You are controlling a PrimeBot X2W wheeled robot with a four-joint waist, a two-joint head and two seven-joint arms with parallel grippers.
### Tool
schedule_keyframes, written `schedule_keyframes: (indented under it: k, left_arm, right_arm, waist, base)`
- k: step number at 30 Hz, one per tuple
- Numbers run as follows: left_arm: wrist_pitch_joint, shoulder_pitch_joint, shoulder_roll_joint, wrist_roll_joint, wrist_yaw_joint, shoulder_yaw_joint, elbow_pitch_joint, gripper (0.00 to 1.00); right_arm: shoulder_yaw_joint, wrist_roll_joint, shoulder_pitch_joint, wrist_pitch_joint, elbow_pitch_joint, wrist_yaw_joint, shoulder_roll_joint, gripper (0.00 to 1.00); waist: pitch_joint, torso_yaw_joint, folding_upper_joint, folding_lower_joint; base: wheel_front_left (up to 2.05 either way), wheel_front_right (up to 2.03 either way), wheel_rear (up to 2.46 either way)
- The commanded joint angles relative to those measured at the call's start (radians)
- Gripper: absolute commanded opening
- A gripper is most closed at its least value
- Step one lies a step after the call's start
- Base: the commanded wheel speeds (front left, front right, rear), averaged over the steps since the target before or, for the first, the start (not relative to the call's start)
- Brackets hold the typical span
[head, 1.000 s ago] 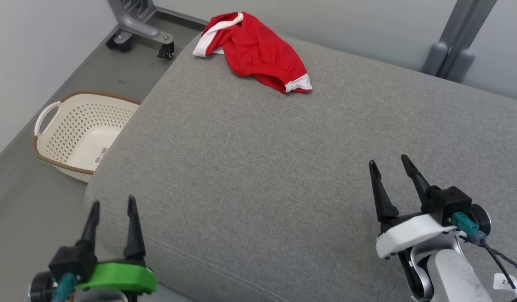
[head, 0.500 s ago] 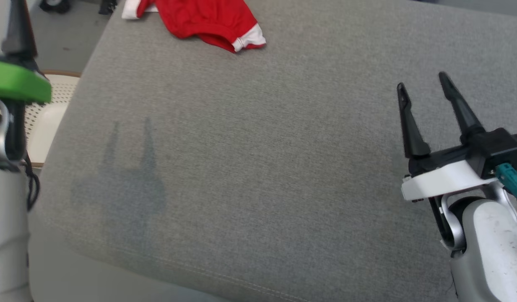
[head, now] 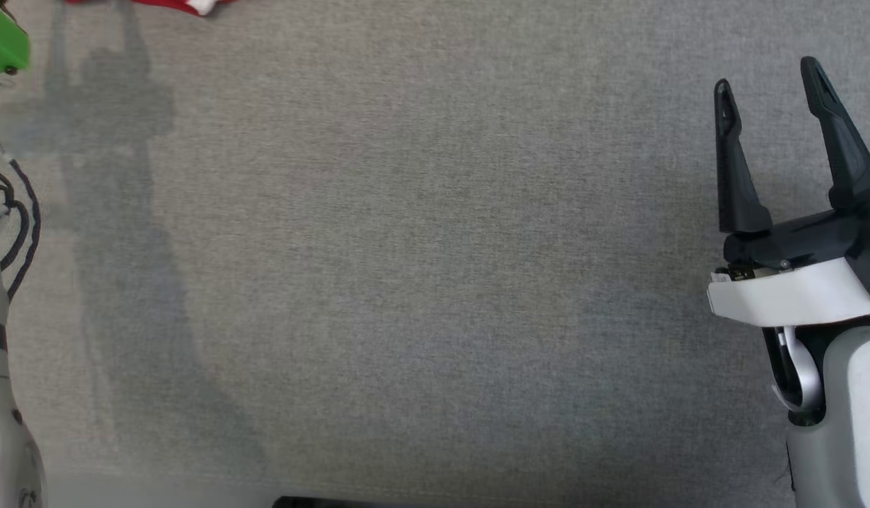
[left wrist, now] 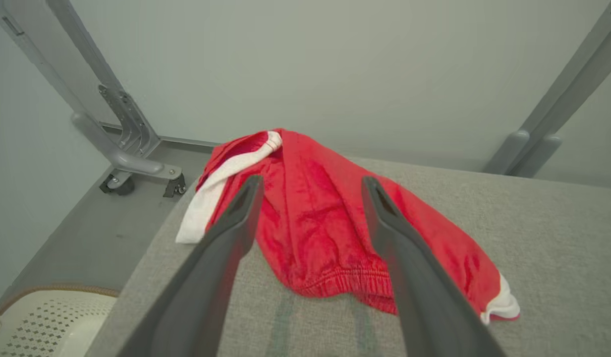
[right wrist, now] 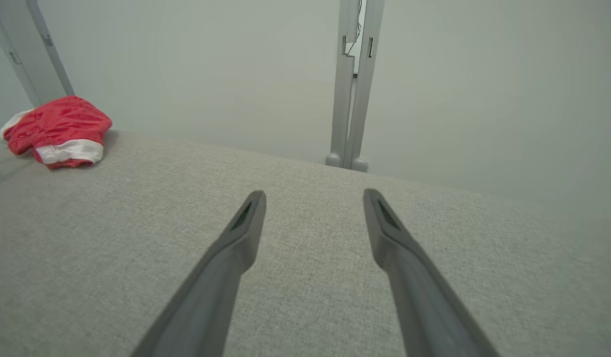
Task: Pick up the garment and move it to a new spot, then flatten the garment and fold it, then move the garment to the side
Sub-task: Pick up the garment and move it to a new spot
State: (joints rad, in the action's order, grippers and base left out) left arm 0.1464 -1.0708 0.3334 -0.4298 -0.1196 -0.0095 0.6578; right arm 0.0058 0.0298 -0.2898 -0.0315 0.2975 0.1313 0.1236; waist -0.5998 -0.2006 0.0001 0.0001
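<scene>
Left end effector nearer crumpled red garment, spread | right end effector spread | woven grey cushion

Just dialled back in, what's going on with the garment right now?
The left gripper is open and pointed at the crumpled red garment, which lies near the far corner of the grey cushion. Nothing is gripped yet. The right gripper hovers open over bare cushion, well off to the side. The pick-up has not begun.
</scene>
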Motion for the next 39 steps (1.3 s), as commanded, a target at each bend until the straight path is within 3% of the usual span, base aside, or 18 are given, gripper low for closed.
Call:
schedule_keyframes:
  k: [1, 9, 10, 13, 20, 28, 34, 39]
  left_arm:
    - [-0.001, -0.029, 0.012, -0.006, -0.002, -0.003, 0.024, 1.00]
    - [0.000, -0.056, 0.032, 0.006, 0.015, -0.014, 0.175, 1.00]
    - [0.004, -0.057, 0.032, 0.005, 0.016, -0.015, 0.189, 0.58]
    - [0.029, -0.059, 0.037, 0.001, 0.013, -0.024, 0.234, 0.00]
    - [0.023, -0.063, 0.062, 0.002, 0.005, -0.043, 0.257, 0.00]
    - [0.019, -0.047, 0.097, 0.047, -0.004, -0.112, 0.223, 0.00]
    - [0.038, -0.035, 0.066, 0.070, -0.010, -0.212, 0.129, 0.00]
    - [0.093, -0.009, 0.029, 0.023, -0.011, -0.373, -0.029, 0.00]
  right_arm:
    - [-0.003, 0.005, 0.000, -0.009, 0.013, -0.001, -0.005, 1.00]
    - [-0.010, 0.007, -0.010, -0.033, 0.004, -0.001, -0.018, 1.00]
    - [-0.008, 0.006, -0.013, -0.038, 0.000, -0.001, -0.020, 1.00]
    - [0.000, -0.001, -0.021, -0.049, -0.018, -0.001, -0.026, 1.00]
    - [0.013, -0.013, -0.032, -0.080, -0.071, -0.001, -0.038, 1.00]
    - [0.023, -0.041, -0.021, -0.144, -0.178, -0.001, -0.061, 1.00]
    - [0.023, -0.076, 0.016, -0.187, -0.288, -0.001, -0.070, 1.00]
    - [0.018, -0.122, 0.057, -0.211, -0.365, -0.001, -0.072, 1.00]
  waist:
    - [-0.134, 0.115, -0.0001, -0.0001]
    - [-0.142, 0.121, -0.0001, -0.0001]
    - [-0.138, 0.121, -0.0001, -0.0001]
    - [-0.120, 0.121, -0.0001, -0.0001]
    - [-0.065, 0.129, -0.0001, -0.0001]
    - [0.099, 0.166, -0.0001, -0.0001]
    - [0.260, 0.205, -0.0001, -0.0001]
    - [0.378, 0.256, -0.0001, -0.0001]
  base:
    - [0.00, 0.00, 0.00]
    - [0.00, 0.00, 0.00]
    - [0.00, 0.00, 0.00]
    - [0.00, 0.00, 0.00]
    - [0.00, 0.00, 0.00]
    - [0.00, 0.00, 0.00]
    - [0.00, 0.00, 0.00]
    - [0.00, 0.00, 0.00]
